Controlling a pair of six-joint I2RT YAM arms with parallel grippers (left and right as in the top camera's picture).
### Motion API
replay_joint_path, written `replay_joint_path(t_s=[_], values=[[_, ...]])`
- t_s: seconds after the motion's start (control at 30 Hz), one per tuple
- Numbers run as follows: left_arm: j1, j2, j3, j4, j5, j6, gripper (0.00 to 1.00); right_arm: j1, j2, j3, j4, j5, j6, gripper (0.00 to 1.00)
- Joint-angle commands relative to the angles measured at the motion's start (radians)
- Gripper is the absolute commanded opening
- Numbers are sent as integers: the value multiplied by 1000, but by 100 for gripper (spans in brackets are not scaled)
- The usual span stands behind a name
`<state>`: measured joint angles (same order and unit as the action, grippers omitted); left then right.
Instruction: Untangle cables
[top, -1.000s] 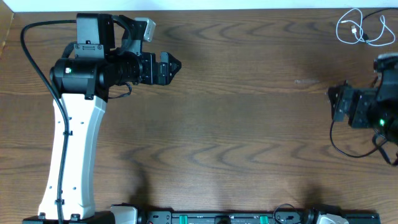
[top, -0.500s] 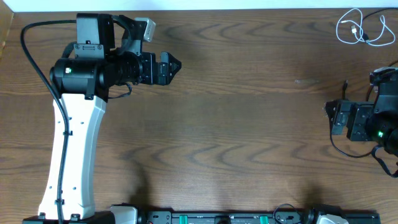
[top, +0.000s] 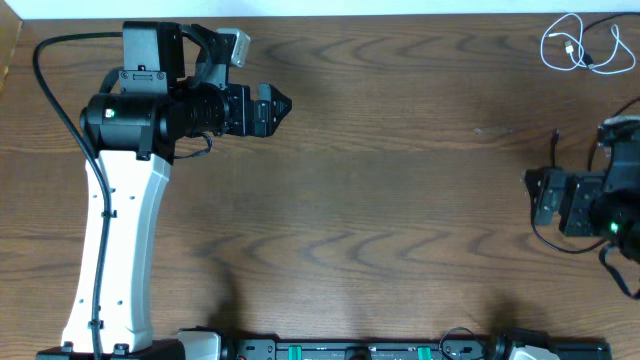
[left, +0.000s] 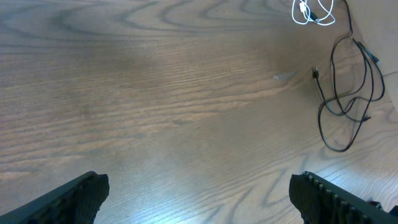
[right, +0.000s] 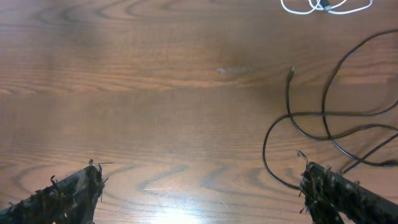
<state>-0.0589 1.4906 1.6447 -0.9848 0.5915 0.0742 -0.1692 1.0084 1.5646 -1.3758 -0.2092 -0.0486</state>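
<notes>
A tangle of thin black cables (right: 288, 99) lies on the wooden table just ahead of my right gripper (right: 202, 199), one loop curving in beside its right finger (right: 339, 196). A short white cable (top: 570, 48) is coiled apart from them at the far right corner. The right gripper (top: 575, 190) is open and holds nothing. Overhead, the arm hides most of the black cables; one plug end (top: 556, 138) pokes out. My left gripper (top: 272, 103) hovers far to the left, open and empty. In its wrist view the black cables (left: 339, 150) and white cable (left: 309, 12) lie far ahead of it (left: 199, 199).
The table's far edge (top: 400, 14) runs just behind the white cable, and its right edge is close to the black tangle. A faint pale mark (top: 482, 130) shows on the wood left of the plug end. A black rail (top: 380, 350) lines the front edge.
The right arm has shifted toward the front of the table. The left arm and the cables have stayed put.
</notes>
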Motion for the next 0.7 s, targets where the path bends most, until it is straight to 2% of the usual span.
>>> replay_joint_path(t_s=[0.0,0.2,0.27,0.37,0.4,0.43,0.67], values=[[3,8,10,-2,-6,-8,98,5,-50,-12,-5,1,-13,99],[3,8,10,-2,-6,-8,98,37,-166,-160,-5,1,-12,99],[3,8,10,-2,-5,-8,98,53,-255,-310,26,8,-13,99],[3,8,10,-2,-5,-8,98,55,-365,-489,167,16,-13,99],[3,8,10,-2,-6,-8,98,55,-424,-583,279,16,-12,99],[3,8,10,-2,-6,-8,98,56,-441,-610,315,16,-12,99],[3,8,10,-2,-5,-9,98,100,-695,-1011,871,16,-11,99]])
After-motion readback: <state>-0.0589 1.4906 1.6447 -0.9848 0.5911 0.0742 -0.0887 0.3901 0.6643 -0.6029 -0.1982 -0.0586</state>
